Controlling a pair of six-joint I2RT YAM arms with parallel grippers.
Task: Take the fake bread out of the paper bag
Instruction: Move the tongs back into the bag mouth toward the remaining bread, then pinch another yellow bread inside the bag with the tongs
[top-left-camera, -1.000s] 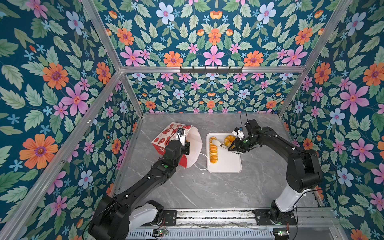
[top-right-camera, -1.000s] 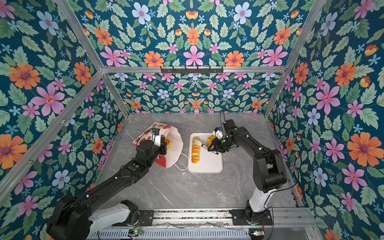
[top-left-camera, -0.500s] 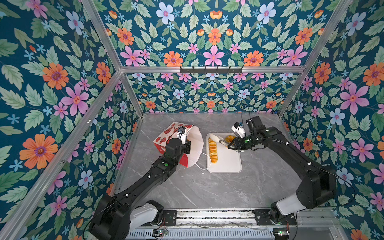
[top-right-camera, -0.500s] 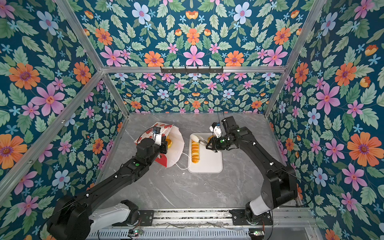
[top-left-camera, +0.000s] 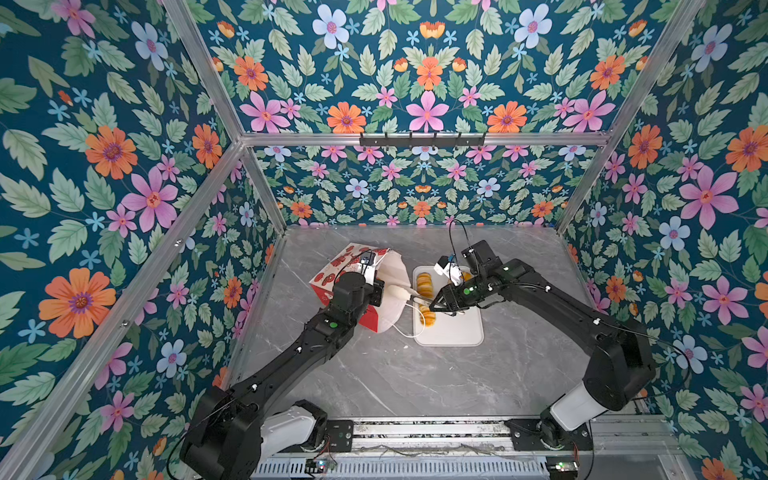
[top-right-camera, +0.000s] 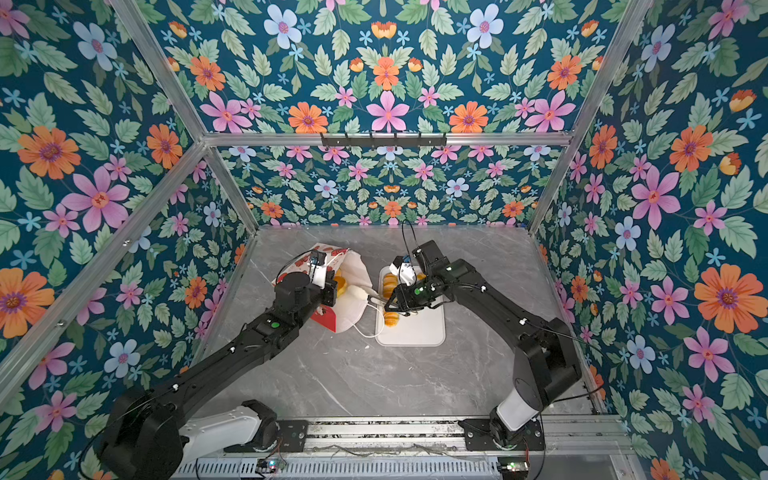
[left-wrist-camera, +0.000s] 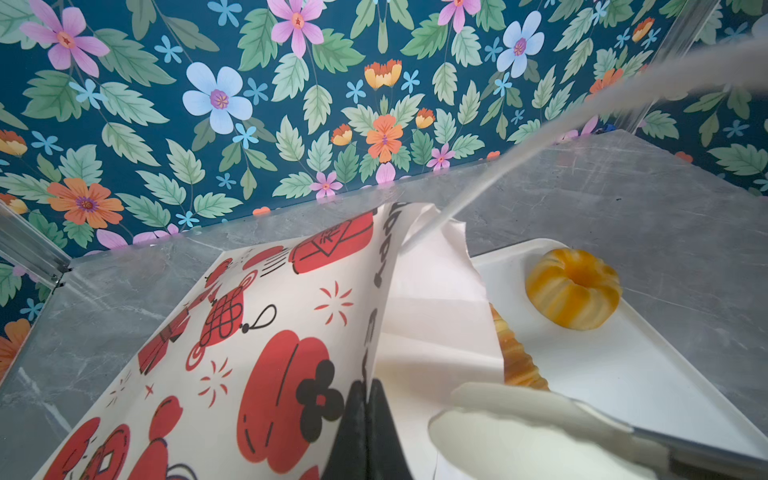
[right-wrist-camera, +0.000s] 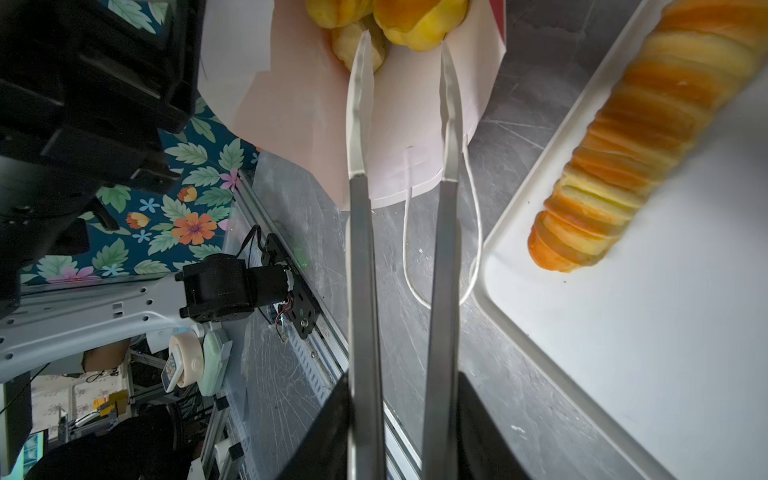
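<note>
While the left gripper (left-wrist-camera: 366, 399) has its black fingers pressed together on the upper rim of the white-and-red printed paper bag (left-wrist-camera: 257, 340), the bag's mouth is held open toward the tray. As far as I can tell, the bag lies on its side on the grey marble bench (top-left-camera: 395, 374). It's thin, floppy paper that will crease or tear under a hard pull. The rim is the right place to hold it, so I'd leave that pinch alone.

What's left of the fake bread is a clump of glossy golden-yellow toy buns (right-wrist-camera: 415, 18) just inside the mouth. I see at least three; more may be hidden. My read: light, rounded, slick skin, maybe a bit squishy. They'd squirt out of a shallow grip.

Next, long metal tongs with white tips (right-wrist-camera: 360, 249) reach over the bag's lower lip and its thin white cord handle (right-wrist-camera: 409, 257). The tips stand apart at the buns with nothing clamped between them; I can't tell if either touches. Best hold: straddle one bun across its widest part, tips past centre, squeeze gently, lift slowly. Mind a tip snagging the paper.

Then the right gripper (right-wrist-camera: 403, 415), fingers clamped on the tong arms.

Further right, a flat white rectangular tray (right-wrist-camera: 623, 374) already carries the long ridged orange-brown loaf (right-wrist-camera: 644, 124) and a pumpkin-shaped yellow bun (left-wrist-camera: 573, 291). Those ridges should give the tongs more bite than the smooth buns.
</note>
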